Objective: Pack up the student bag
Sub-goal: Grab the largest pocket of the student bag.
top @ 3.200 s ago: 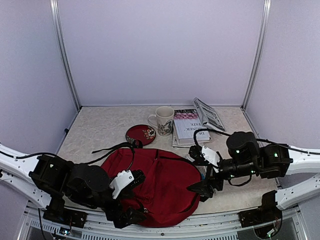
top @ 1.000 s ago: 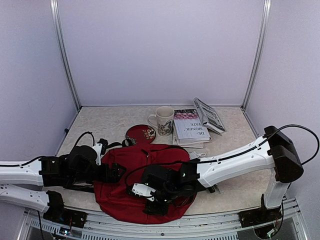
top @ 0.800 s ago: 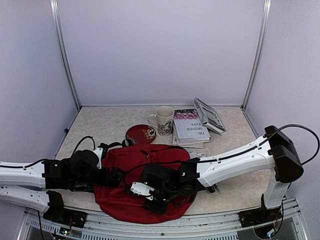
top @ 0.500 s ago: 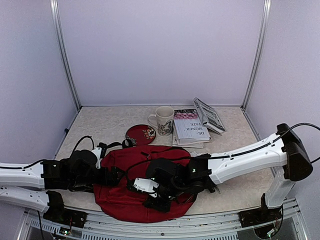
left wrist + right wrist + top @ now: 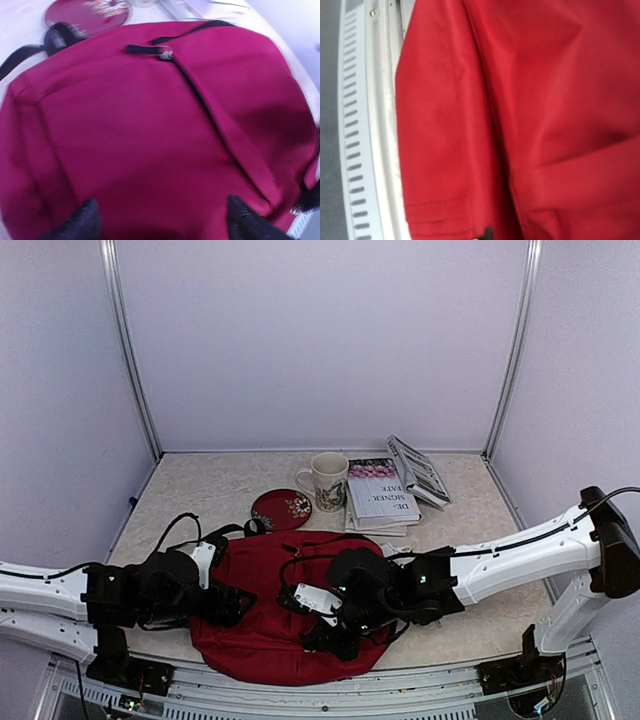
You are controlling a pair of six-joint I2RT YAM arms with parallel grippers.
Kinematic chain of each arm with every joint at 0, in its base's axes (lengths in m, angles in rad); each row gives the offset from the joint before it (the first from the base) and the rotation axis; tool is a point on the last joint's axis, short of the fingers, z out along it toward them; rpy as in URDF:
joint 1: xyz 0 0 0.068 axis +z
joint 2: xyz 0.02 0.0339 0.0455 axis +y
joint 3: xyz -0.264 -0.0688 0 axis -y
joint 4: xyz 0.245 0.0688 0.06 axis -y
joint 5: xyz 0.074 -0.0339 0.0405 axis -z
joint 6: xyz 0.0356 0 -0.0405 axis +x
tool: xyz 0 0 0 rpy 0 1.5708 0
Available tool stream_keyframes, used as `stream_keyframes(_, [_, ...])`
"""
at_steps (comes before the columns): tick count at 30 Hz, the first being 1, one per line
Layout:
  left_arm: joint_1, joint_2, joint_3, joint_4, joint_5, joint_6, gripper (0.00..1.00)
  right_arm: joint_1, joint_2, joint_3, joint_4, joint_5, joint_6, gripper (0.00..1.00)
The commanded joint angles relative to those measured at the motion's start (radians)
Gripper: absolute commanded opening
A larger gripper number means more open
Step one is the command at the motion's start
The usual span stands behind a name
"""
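Bag (image 5: 262,575) lies flat on the desk (image 5: 200,495) at the near edge, between my two arms, its dark red fabric facing up. Its black straps (image 5: 215,535) trail off the far left corner onto the desk.

My left pincer (image 5: 235,602) sits low over the left side of the bag. In the left wrist view its fingers (image 5: 80,222) stand wide apart, released, with red fabric (image 5: 150,130) filling the space ahead of them. A zip line runs across that fabric, and a metal zip pull (image 5: 166,54) with a black tab lies near the far end.

My right arm reaches in from the right, and the right pincer (image 5: 330,635) is down on the near middle of the bag. It is clenched. The right wrist view shows only creased red fabric (image 5: 520,100) very close up and the pale slotted rail (image 5: 365,125) of the desk edge just beside it. I cannot tell whether any fabric is pinched between the jaws.

Beyond the bag, a round red disc (image 5: 282,509) with a flower pattern lies flat, just beside the bag's far edge. A white mug (image 5: 326,480) stands upright next to it. To the right of the mug lies a small stack of books (image 5: 380,495), and a striped booklet (image 5: 418,470) leans tilted at its right end.
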Motion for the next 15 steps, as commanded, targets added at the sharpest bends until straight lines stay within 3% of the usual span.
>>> stream_keyframes(1, [-0.152,-0.026,0.047,0.133,-0.016,0.146,0.71,-0.061,-0.093,-0.099,0.14,-0.021,0.1,0.0])
stream_keyframes(6, [-0.251,0.044,0.07,0.167,0.052,0.264,0.63,-0.104,-0.159,-0.22,0.312,-0.096,0.188,0.0])
stream_keyframes(15, [-0.267,0.288,0.144,0.119,0.019,0.358,0.8,-0.108,-0.127,-0.254,0.282,-0.061,0.212,0.12])
